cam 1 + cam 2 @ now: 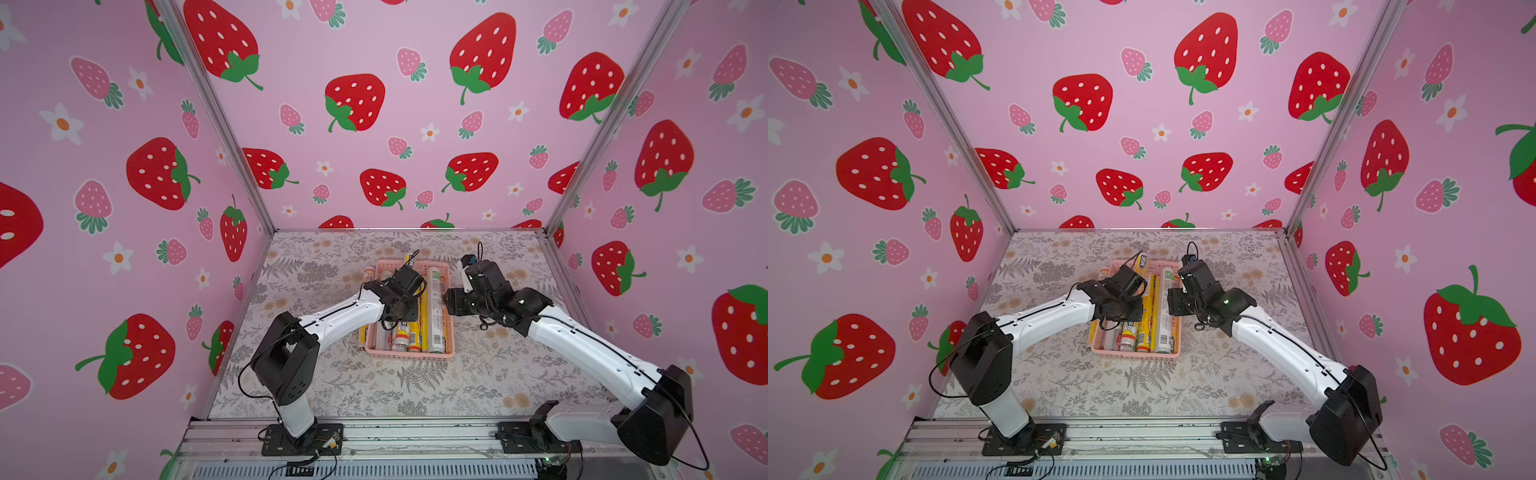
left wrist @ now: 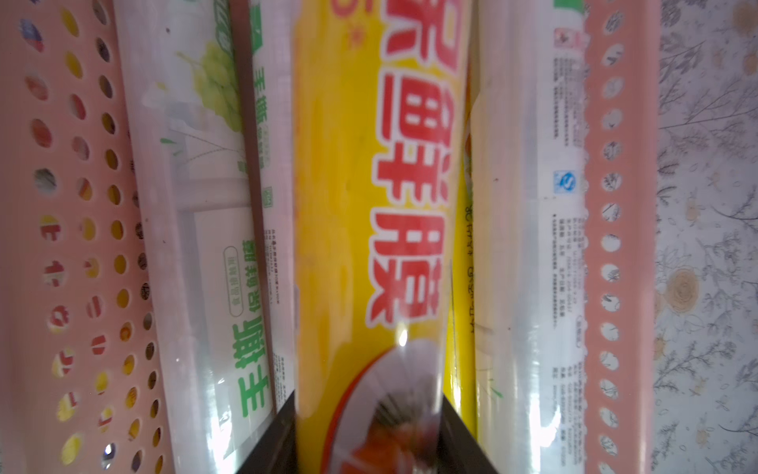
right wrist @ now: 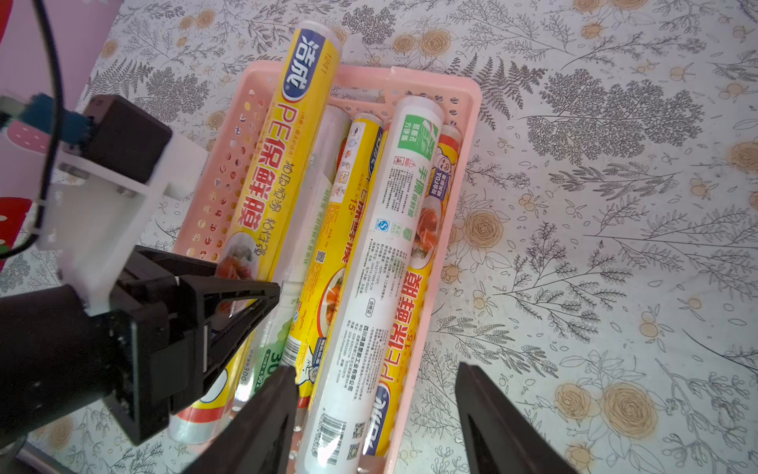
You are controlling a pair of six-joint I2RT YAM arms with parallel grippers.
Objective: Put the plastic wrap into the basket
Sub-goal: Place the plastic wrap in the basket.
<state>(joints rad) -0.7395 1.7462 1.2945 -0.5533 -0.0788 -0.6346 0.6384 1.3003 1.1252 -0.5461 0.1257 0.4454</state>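
Left fingers (image 2: 266, 443) clamp yellow roll (image 2: 369, 205), over basket (image 2: 635, 287)

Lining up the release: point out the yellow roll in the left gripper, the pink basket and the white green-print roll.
yellow roll (image 3: 287, 156), right wrist view, on its red lettering.
pink basket (image 3: 410, 79), right wrist view, on its short-side rim.
white roll (image 3: 389, 246), right wrist view, mid-length on its small print.

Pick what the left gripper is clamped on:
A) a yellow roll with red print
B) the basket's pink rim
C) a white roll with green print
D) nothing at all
A: in the left wrist view the left gripper has its dark fingers pressed against both sides of the yellow roll, over the pink basket.
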